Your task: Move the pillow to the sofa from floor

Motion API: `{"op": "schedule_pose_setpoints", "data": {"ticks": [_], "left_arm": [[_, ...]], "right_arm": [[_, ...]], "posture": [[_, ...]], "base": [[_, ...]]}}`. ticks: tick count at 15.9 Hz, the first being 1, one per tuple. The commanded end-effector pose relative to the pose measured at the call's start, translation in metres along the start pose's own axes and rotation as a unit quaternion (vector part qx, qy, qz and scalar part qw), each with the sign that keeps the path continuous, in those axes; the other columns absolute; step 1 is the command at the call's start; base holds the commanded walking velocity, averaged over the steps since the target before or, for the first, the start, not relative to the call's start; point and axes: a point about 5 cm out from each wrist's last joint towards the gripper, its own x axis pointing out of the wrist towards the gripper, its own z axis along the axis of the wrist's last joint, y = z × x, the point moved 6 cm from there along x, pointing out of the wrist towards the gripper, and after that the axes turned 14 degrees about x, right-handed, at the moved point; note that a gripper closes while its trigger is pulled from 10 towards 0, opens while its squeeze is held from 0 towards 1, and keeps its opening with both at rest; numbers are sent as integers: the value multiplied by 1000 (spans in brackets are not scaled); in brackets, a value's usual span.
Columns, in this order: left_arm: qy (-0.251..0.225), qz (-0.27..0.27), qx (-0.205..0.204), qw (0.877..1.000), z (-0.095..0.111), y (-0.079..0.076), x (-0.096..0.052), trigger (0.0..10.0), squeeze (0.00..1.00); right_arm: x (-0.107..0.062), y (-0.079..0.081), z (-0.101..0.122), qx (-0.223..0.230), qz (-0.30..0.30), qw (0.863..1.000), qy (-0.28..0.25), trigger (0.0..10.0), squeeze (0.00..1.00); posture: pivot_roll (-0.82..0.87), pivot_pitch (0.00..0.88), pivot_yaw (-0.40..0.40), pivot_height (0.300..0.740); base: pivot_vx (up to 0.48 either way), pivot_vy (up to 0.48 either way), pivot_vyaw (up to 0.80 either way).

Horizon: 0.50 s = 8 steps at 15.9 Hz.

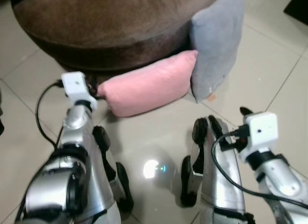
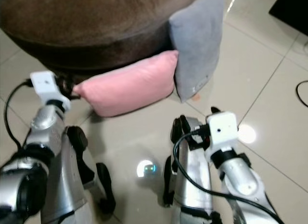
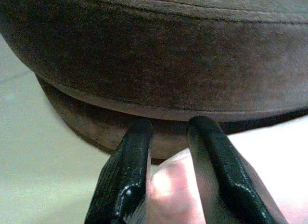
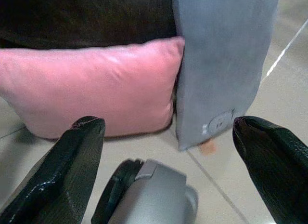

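Note:
A pink pillow (image 1: 149, 84) lies on the tiled floor, leaning against the base of the brown sofa (image 1: 110, 21). My left gripper (image 1: 97, 91) is at the pillow's left corner. In the left wrist view its two black fingers (image 3: 139, 151) stand close together with the pink corner (image 3: 173, 185) pinched between them. My right gripper (image 4: 168, 127) is wide open, held back from the pillow's right end and touching nothing. One fingertip (image 1: 245, 111) peeks out beyond the right wrist camera.
A grey pillow (image 1: 216, 46) stands upright against the sofa, touching the pink pillow's right end. My own silver legs (image 1: 211, 166) fill the foreground on both sides. Bare tile floor (image 1: 269, 74) lies to the right. A small orange scrap (image 4: 208, 147) lies under the grey pillow.

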Motion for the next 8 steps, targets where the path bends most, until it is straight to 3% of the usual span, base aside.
{"op": "schedule_pose_setpoints", "data": {"ticks": [1, 5, 8], "left_arm": [[34, -5, -14, 999, -19, -1, -6, 10000, 1000], [41, 0, -67, 997, -13, -1, 2, 10000, 1000], [54, 42, -50, 996, -16, 14, 2, 10000, 1000]], "right_arm": [[-6, 0, 3, -7, 1, 1000, 2, 10000, 0], [-18, -3, 17, -33, 7, 999, 0, 10000, 0], [-30, -1, 28, -46, 17, 999, 4, 10000, 0]], "posture": [[-205, 384, 6, 417], [-291, 425, -47, 417], [-331, 447, -95, 417]], "base": [[0, 0, 0], [0, 0, 0], [0, 0, 0]]}}
